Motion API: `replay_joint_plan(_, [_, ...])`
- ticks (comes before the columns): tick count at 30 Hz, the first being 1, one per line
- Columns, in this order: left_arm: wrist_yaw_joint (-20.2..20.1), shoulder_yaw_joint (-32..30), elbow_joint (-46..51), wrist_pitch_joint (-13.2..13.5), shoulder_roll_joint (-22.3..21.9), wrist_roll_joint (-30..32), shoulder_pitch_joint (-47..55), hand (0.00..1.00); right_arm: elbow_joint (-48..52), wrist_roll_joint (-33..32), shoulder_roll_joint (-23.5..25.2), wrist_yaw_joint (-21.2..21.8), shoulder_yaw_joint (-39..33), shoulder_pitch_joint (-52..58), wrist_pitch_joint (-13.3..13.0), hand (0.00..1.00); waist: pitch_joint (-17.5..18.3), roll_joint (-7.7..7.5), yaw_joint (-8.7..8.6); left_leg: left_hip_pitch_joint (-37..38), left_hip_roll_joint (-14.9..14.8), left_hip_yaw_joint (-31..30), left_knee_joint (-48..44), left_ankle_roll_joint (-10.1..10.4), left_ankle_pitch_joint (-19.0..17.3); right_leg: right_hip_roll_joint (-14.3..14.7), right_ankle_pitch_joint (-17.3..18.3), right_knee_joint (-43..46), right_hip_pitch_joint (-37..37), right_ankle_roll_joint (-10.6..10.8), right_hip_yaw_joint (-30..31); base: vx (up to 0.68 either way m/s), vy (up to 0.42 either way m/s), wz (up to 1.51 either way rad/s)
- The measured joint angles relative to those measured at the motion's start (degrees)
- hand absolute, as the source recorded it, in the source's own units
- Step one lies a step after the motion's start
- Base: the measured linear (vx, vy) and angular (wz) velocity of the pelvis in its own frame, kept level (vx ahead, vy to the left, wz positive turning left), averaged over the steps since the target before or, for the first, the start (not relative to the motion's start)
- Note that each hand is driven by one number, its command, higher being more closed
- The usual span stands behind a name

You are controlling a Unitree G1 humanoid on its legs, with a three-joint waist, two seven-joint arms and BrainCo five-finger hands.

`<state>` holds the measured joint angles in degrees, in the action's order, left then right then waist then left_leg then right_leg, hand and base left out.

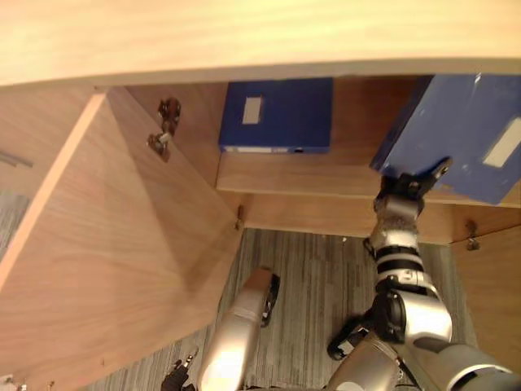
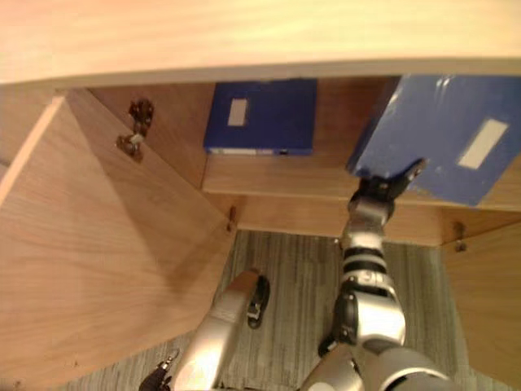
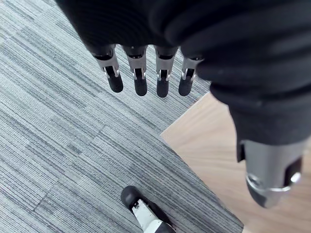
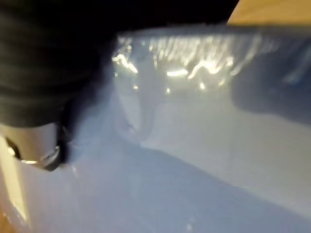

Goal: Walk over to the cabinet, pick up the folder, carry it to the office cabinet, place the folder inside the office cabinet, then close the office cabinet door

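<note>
Now, right hand [image 1: 404,189]: raised to the front edge of the shelf, clasping the lower corner of the folder.
Thumb: dark-tipped and laid across the folder's near face; the fingers are behind the folder, so the grip is read mostly from the thumb and seems to be a pinch.
Folder [image 1: 460,130]: blue with a pale label, directly above the right hand and touching it. It is tilted, its upper part under the cabinet top, its lower edge over the shelf's lip.
Right wrist view: the folder's glossy blue surface lies right against the hand.
Shelf [image 1: 285,175]: light wood, running away from the right hand towards the robot's left.
Second folder [image 1: 277,114]: also blue with a pale label, set on the shelf well to the left of the right hand and apart from the held folder.
Cabinet top [image 1: 244,32]: a pale wood board above hand and folders.
Door [image 1: 122,261]: swung open, far to the left of the right hand, with a metal hinge [image 1: 165,130] near its upper inner edge.
Left hand [image 3: 140,73]: hanging low, released, fingers straight and holding nothing.
Carpet [image 3: 58,145]: grey and striped, beneath the left hand.
Wood panel [image 3: 214,155]: just past the left hand's fingertips, possibly the open door's corner.
</note>
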<state>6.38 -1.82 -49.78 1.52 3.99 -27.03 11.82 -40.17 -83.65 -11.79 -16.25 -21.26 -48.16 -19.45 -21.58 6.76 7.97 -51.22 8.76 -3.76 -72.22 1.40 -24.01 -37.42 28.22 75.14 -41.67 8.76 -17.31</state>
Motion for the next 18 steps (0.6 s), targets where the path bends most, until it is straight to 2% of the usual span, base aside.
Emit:
replay_joint_plan(2, [0.5,1.0,0.6,0.0,0.3,0.0,-0.2,0.0,0.0,0.0,-2.2,-1.1,0.0,-2.2,-1.3,1.0,-0.5,0.04,0.64,-2.4,0.7,-0.1,-1.7,0.1,0.0,-0.3,1.4,2.5,-2.5,-0.1,1.8,0.04,-0.045,0.31])
replay_joint_plan(6, [1.4,3.0,0.8,0.0,0.7,0.0,-0.4,0.0,-0.5,0.6,-8.1,-4.1,0.1,-6.3,-1.5,1.0,-2.1,0.57,1.56,-7.0,1.2,-1.0,-4.7,0.8,-0.3,-0.5,3.4,6.5,-6.6,-0.6,2.8,0.05,-0.066,0.16])
replay_joint_plan(11, [2.0,4.9,0.3,0.0,1.0,0.0,-0.4,0.0,-5.8,1.8,-15.5,-6.0,2.5,-9.0,0.4,1.0,-2.9,1.07,2.02,-10.2,1.4,-2.1,-4.9,2.0,0.6,0.4,4.0,7.6,-9.5,-1.1,3.2,0.05,-0.101,0.1])
replay_joint_plan(13, [2.1,5.3,0.2,0.0,1.0,0.0,-0.3,0.0,-6.9,1.8,-17.0,-6.4,3.5,-9.5,0.8,1.0,-2.9,1.13,2.03,-10.7,1.4,-2.3,-4.8,2.1,0.8,0.6,4.1,7.6,-9.9,-1.2,3.3,0.04,-0.067,0.05])
replay_joint_plan(16, [2.1,5.5,0.3,0.0,1.1,0.0,-0.4,0.0,-9.1,2.7,-20.6,-7.2,7.8,-11.3,2.2,1.0,-3.3,1.13,1.94,-11.9,1.4,-2.6,-4.2,2.1,1.6,1.0,4.2,7.6,-11.3,-1.4,3.4,0.04,-0.081,0.06])
replay_joint_plan(17, [2.2,5.8,0.3,0.1,1.2,-0.2,-0.4,0.0,-10.1,4.4,-21.9,-7.7,9.7,-12.2,3.4,1.0,-3.8,1.14,1.83,-12.0,1.3,-2.8,-4.0,2.3,1.9,1.3,4.2,7.5,-11.4,-1.5,3.5,0.04,-0.076,0.06])
replay_joint_plan(18, [2.3,6.1,0.2,0.1,1.3,-0.4,-0.4,0.0,-11.6,6.2,-23.5,-7.9,12.0,-13.2,4.8,0.0,-3.8,1.12,1.76,-12.4,1.3,-2.9,-3.8,2.5,2.0,1.5,4.3,7.5,-11.7,-1.6,3.5,0.05,-0.087,0.07])
